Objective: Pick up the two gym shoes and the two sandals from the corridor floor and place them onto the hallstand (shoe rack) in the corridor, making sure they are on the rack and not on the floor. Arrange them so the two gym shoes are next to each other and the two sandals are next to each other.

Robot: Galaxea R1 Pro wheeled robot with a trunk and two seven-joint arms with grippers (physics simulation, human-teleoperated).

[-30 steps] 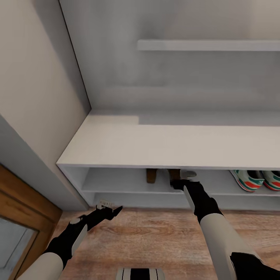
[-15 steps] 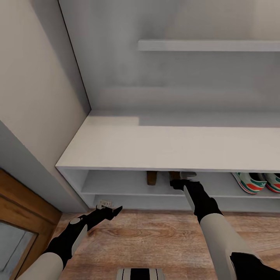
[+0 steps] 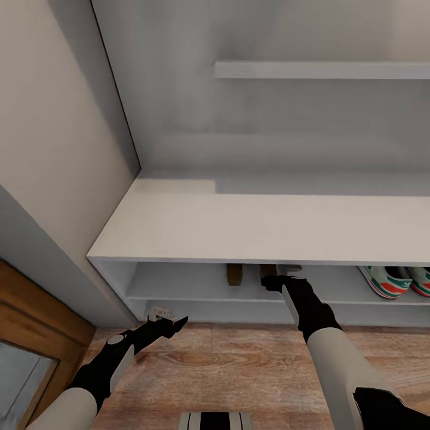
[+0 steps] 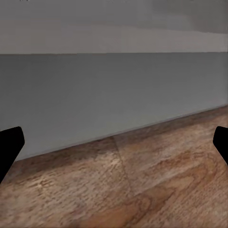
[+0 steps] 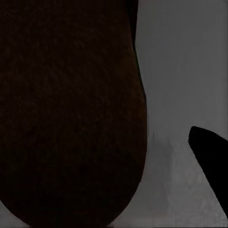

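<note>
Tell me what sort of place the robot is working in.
Most likely a home corridor or entryway. A long low white hallstand stands against the wall with gym shoes and brown sandals on its upper open shelf, a wall shelf hangs above, and the floor is wood-grain plank.

Sandals [image 3: 251, 273] on hallstand [image 3: 239, 230] upper shelf, left of gym shoes [image 3: 397, 280]; floor [image 3: 239, 370] in front.
</note>
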